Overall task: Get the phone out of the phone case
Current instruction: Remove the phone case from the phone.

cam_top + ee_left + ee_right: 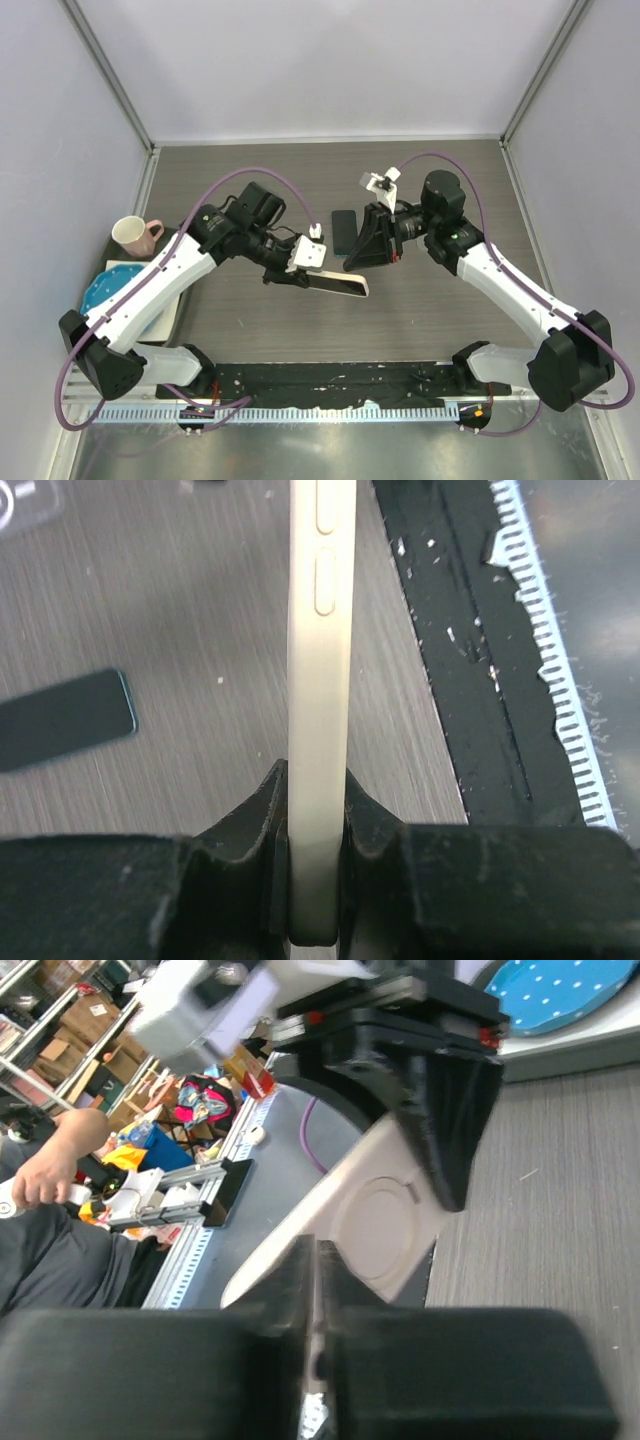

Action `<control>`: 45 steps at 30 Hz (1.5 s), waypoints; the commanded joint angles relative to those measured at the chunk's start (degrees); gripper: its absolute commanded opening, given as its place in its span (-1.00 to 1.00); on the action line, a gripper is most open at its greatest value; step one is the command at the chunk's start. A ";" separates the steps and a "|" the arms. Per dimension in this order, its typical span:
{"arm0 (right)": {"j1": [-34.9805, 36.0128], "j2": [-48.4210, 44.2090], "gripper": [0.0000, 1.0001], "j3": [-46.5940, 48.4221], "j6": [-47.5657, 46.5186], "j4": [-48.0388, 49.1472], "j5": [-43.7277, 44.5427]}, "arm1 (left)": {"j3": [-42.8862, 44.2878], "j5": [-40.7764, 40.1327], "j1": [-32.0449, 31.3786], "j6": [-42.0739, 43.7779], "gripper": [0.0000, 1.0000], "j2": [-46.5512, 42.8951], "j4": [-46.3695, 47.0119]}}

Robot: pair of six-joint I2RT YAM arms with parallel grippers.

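My left gripper (312, 278) is shut on one end of a cream phone case (340, 285) and holds it above the table. In the left wrist view the phone case (320, 660) stands edge-on between the fingers (262, 820). A dark, teal-rimmed phone (344, 231) lies flat on the table beyond the case, apart from it, and the phone (60, 720) also shows at the left of the left wrist view. My right gripper (352, 262) is shut, its tips just over the case's free end. In the right wrist view the case's back (380, 1225), with its round ring, rises behind my right gripper (316, 1260). I cannot tell whether they touch.
A pink mug (133, 235) and a blue dotted plate (115, 290) on a white board sit at the far left. A black strip (330, 378) and a toothed rail run along the near edge. Grey walls close the back and sides.
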 commanded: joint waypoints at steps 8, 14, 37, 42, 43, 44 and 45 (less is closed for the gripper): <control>-1.84 -2.09 -0.22 0.60 -2.90 1.06 4.77 | 2.37 8.96 -0.95 0.04 -1.00 -3.37 5.05; -4.75 -5.61 -0.07 1.40 1.91 5.09 10.48 | -6.06 4.04 2.29 -11.90 -1.00 -4.69 19.35; -6.33 -3.16 0.10 -8.09 20.96 39.15 16.03 | -10.12 15.73 6.61 -22.47 -1.00 -3.29 28.44; -6.50 -2.71 0.10 -8.80 31.20 50.01 15.76 | -10.30 15.64 6.69 -21.94 -1.00 -3.46 28.44; -6.42 -2.89 0.10 -8.89 31.02 49.84 15.41 | -10.13 15.72 6.78 -22.02 -1.00 -3.46 28.44; -6.33 -2.81 0.10 -9.23 30.76 49.40 15.24 | -9.95 15.72 6.78 -22.03 -1.00 -3.46 28.44; -6.33 -3.24 0.10 -9.50 29.71 48.79 15.06 | -9.77 15.72 6.78 -22.11 -1.00 -3.46 28.36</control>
